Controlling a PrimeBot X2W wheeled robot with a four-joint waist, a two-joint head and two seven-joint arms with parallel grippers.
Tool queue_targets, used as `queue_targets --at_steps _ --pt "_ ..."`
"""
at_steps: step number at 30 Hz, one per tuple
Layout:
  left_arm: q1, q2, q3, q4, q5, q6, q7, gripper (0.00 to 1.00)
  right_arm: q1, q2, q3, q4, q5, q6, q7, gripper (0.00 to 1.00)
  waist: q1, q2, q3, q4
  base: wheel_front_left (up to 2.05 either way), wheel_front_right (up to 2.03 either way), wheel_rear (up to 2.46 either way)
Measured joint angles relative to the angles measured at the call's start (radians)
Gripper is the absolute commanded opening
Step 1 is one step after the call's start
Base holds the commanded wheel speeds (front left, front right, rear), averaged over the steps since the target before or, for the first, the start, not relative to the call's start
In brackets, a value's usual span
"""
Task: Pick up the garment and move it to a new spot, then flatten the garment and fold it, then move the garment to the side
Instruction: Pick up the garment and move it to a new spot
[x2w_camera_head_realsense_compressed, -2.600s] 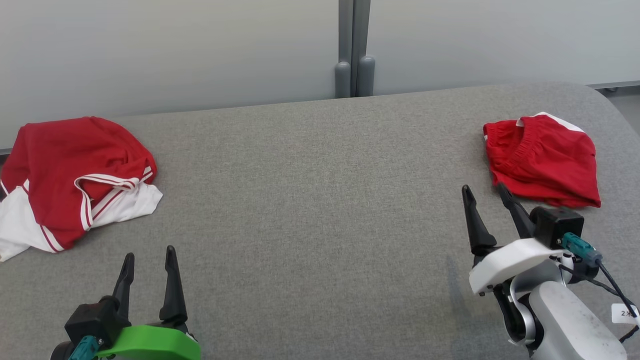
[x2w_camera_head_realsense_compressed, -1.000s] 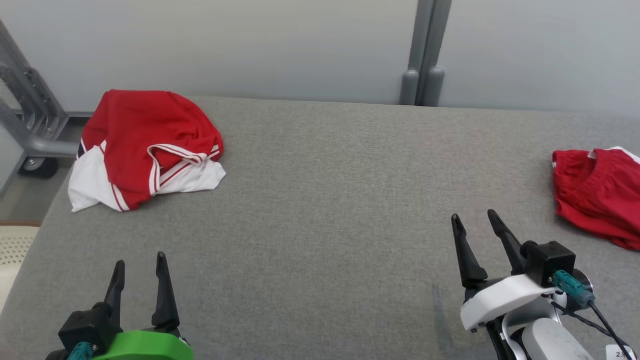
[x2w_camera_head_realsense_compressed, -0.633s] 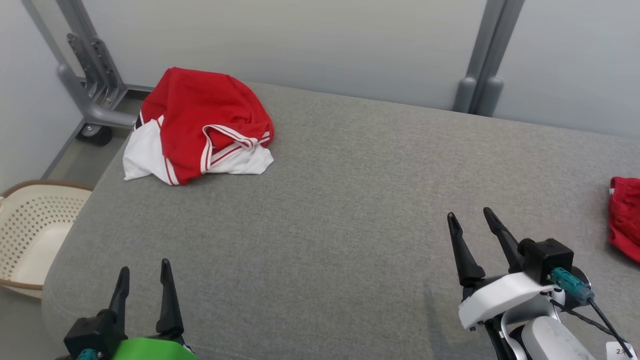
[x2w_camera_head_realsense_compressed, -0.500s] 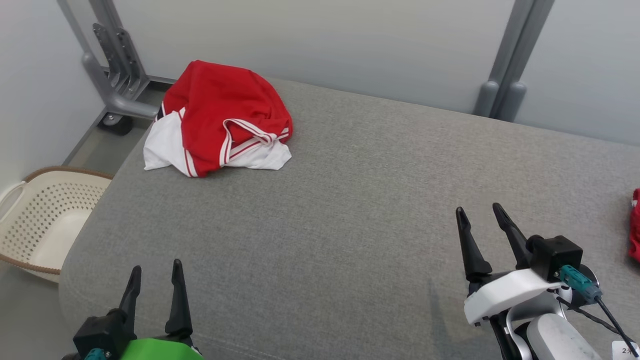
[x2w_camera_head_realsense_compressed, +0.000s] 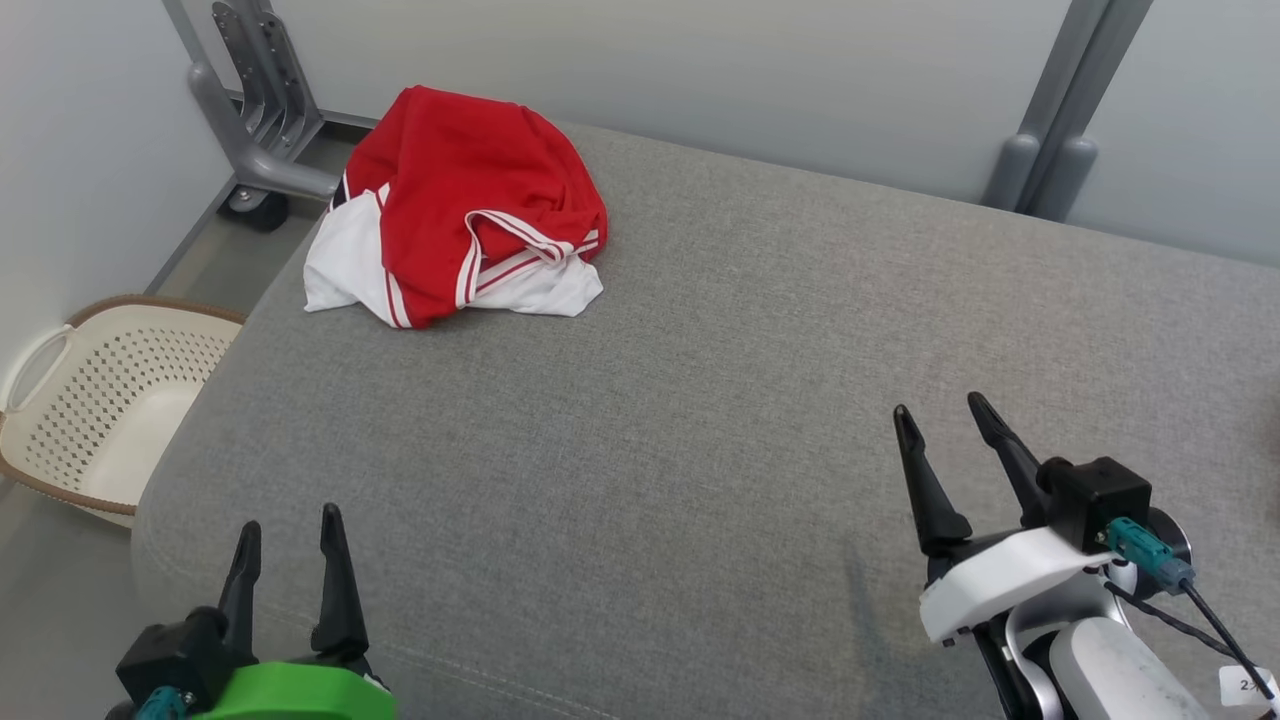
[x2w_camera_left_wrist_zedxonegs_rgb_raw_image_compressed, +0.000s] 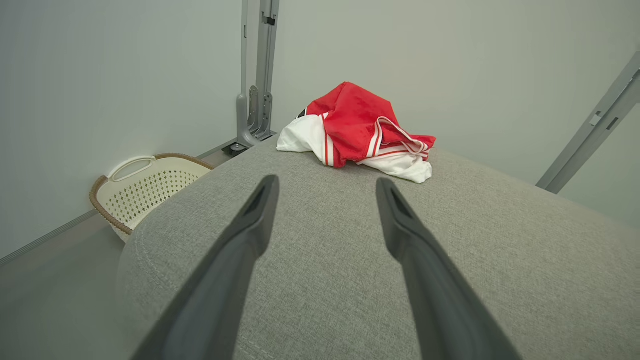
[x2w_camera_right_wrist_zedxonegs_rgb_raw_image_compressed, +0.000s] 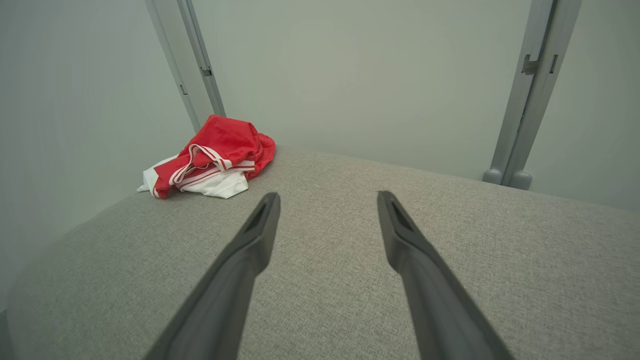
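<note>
**Limp red-and-white garment bunched at the far left corner, both grippers empty**

The left gripper (x2w_camera_head_realsense_compressed: 289, 518) sits low over the near left edge of the grey padded surface (x2w_camera_head_realsense_compressed: 680, 420), its two dark fingers spread apart with nothing between them. The right gripper (x2w_camera_head_realsense_compressed: 938, 405) is over the near right part of the same surface, likewise spread and empty. Both point across the surface toward the far side, and bare grey fabric lies ahead of each.

The garment (x2w_camera_head_realsense_compressed: 470, 190) lies in a crumpled heap at the far left corner, well apart from both grippers and nearer the left one. It is mostly red, with white panels showing at its left and front and a red-and-white striped hem curling up as a ridge on its near right side. Just beyond that corner stands a grey metal frame leg (x2w_camera_head_realsense_compressed: 250, 150). A cream perforated basket (x2w_camera_head_realsense_compressed: 100, 400) sits on the floor to the left of the surface.

The cloth looks like thin sports fabric, so it is probably light, wholly limp and not fragile. It will likely sag and partly unfurl when lifted. It may also be somewhat slick, so a shallow pinch could slip off. The raised striped hem, or the high fold at the top of the heap, seems the best place to take hold, with the fingers closing deep around the ridge. The padding beneath should give a little under the fingertips. Flattening will later call for grips at the edges.
</note>
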Motion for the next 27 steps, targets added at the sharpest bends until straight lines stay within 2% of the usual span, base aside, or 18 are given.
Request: queue_targets --at_steps 3,11,18,27 --pt "-0.030 0.000 -0.013 -0.005 -0.001 0.000 0.010 1.00 -0.013 -0.011 -0.008 -0.012 -0.007 0.000 0.008 1.00 0.0000 0.0000 0.017 -0.009 0.00 0.00 0.00" --pt "-0.230 0.004 -0.002 -0.009 0.006 -0.001 0.072 1.00 -0.078 -0.040 -0.025 -0.067 -0.039 0.000 0.039 1.00 0.0000 0.0000 0.076 -0.037 0.00 0.00 0.00" --pt "-0.438 0.037 0.029 0.025 -0.027 -0.008 0.178 1.00 -0.201 -0.095 -0.062 -0.146 -0.074 0.000 0.080 1.00 0.0000 0.0000 0.156 -0.077 0.00 0.00 0.00" --pt "-0.682 0.066 0.085 0.095 -0.088 -0.009 0.295 1.00 -0.269 -0.124 -0.079 -0.215 -0.092 0.000 0.131 1.00 0.0000 0.0000 0.267 -0.126 0.00 0.00 0.00"
